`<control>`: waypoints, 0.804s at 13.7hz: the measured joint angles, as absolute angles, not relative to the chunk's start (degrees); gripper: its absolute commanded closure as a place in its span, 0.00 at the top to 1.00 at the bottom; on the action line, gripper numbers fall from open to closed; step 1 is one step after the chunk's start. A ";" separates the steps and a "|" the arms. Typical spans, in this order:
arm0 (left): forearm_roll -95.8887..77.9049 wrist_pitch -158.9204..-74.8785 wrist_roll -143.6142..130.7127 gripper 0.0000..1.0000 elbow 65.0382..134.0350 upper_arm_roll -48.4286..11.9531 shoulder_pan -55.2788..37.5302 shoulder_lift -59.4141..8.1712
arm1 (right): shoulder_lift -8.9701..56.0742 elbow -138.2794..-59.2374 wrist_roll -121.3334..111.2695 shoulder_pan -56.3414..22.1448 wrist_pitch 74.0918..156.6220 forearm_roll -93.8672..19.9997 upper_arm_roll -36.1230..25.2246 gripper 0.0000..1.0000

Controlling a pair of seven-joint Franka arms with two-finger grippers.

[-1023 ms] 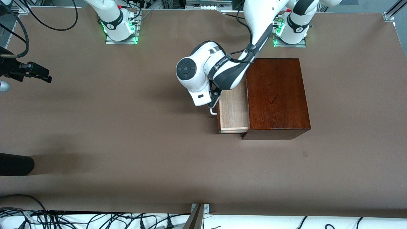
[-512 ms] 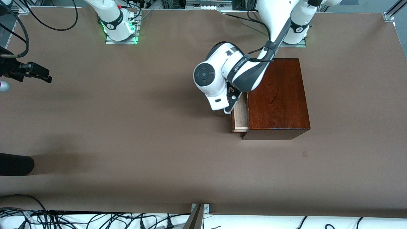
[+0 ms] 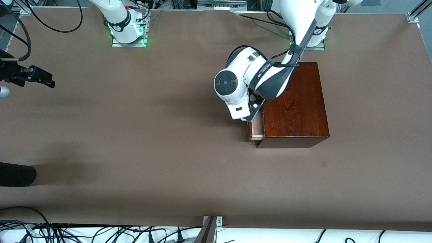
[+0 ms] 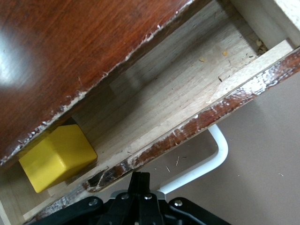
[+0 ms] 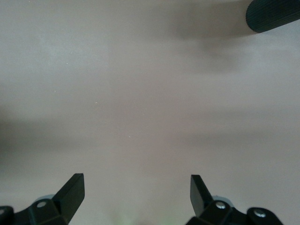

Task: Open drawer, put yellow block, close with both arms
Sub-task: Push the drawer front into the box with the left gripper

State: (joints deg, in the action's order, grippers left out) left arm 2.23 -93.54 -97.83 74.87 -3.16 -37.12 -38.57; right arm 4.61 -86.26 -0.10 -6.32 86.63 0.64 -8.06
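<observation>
Yellow small cube inside nearly shut pale-wood drawer; left hand closed at white bar handle. Right hand open, waiting over brown counter.

The right pincer hangs over bare brown table, its two black fingertips spread wide apart with nothing between them. A dark ribbed rounded object, possibly a padded post, shows at the frame's corner.
</observation>
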 measured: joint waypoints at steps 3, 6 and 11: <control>1.93 -93.50 -95.11 0.00 76.03 -3.43 -35.78 -37.93 | 4.61 -86.26 -0.10 -6.32 86.63 0.64 -8.04 1.00; 1.48 -93.38 -91.52 0.00 77.88 -3.69 -32.81 -37.08 | 4.62 -86.26 -0.10 -6.32 86.63 0.64 -8.02 1.00; 1.47 -93.30 -89.20 0.00 79.37 -4.03 -31.16 -35.84 | 4.61 -86.26 -0.10 -6.32 86.63 0.64 -7.97 1.00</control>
